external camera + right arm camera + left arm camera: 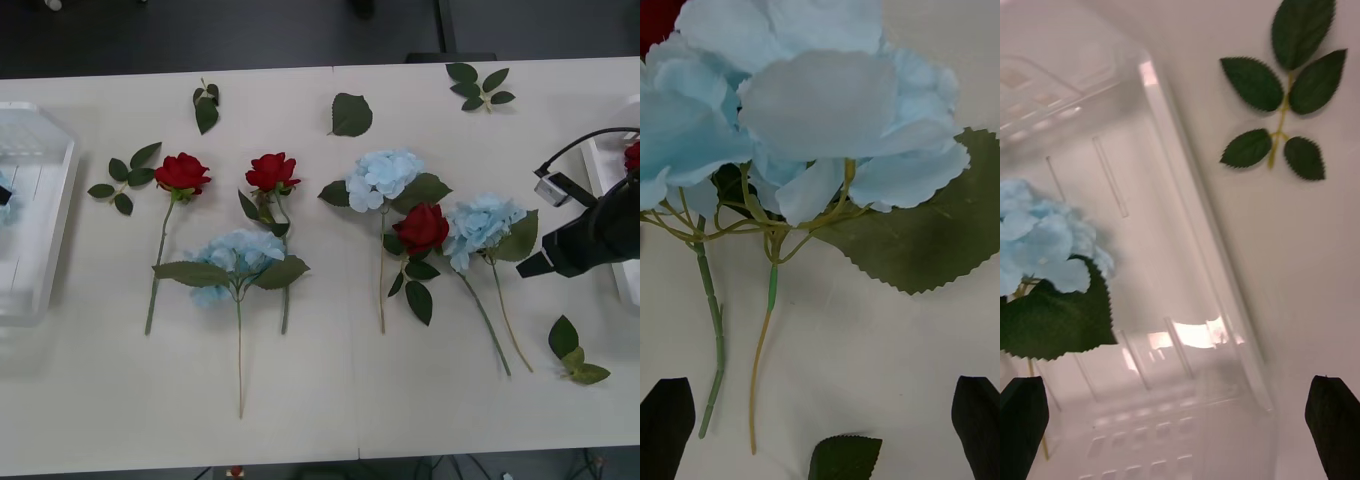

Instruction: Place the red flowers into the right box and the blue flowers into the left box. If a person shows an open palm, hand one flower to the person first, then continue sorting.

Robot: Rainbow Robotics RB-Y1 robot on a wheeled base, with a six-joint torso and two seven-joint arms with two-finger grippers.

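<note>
Your right gripper [820, 427] hangs over the rightmost blue hydrangea [482, 225], its black fingers [977, 424] spread wide at the two corners of the wrist view, nothing between them but bare table and the flower's thin stems; in the front view the right arm reaches in from the right edge, just beside that cluster's big leaf. Your left gripper [1180, 427] is likewise wide open and holds nothing, poised over the left box [45, 230] at the table's left end, where one blue hydrangea [1041, 244] already lies inside on the ribbed base. On the white table [330, 410] between the boxes you have three red roses: one at the left [182, 173], one just right of it [272, 172], and one in the middle of the right group [421, 228], touching the hydrangeas on either side. Another hydrangea [238, 255] lies below the first two roses, and one more [385, 175] sits up and left of the third rose. The right box [610, 190] shows at the far right edge with something red (a rose head, it seems) [632, 155] in it. Loose leaf sprigs [478, 87] lie scattered about.
</note>
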